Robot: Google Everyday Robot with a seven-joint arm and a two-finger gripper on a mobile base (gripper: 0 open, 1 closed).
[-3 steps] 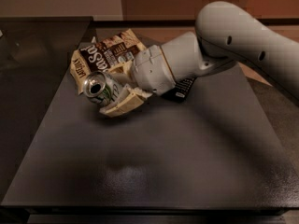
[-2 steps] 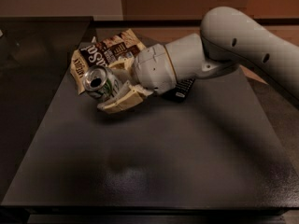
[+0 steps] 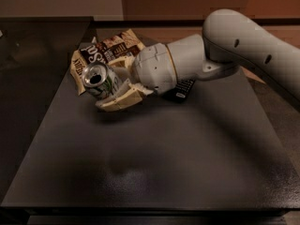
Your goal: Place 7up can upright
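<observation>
Since a second ago the can (image 3: pixel 99 80) and gripper (image 3: pixel 108 84) are sitting slightly higher, and the arm's elbow is shifting right too. The gripper is clamping the can, with cream fingers (image 3: pixel 123 99) pinching it above and below. It is holding the can tilted on its side, pull-tab top facing out left of the gripper. The bag (image 3: pixel 107 50) is lying just behind the gripper; whether it is touching the can, cannot tell. The wrapper (image 3: pixel 182 90) is peeking out under the wrist, right of the gripper. The table (image 3: pixel 154 172) is spreading open in front and to the right. Its left edge is running near the gripper, its front edge well apart.
</observation>
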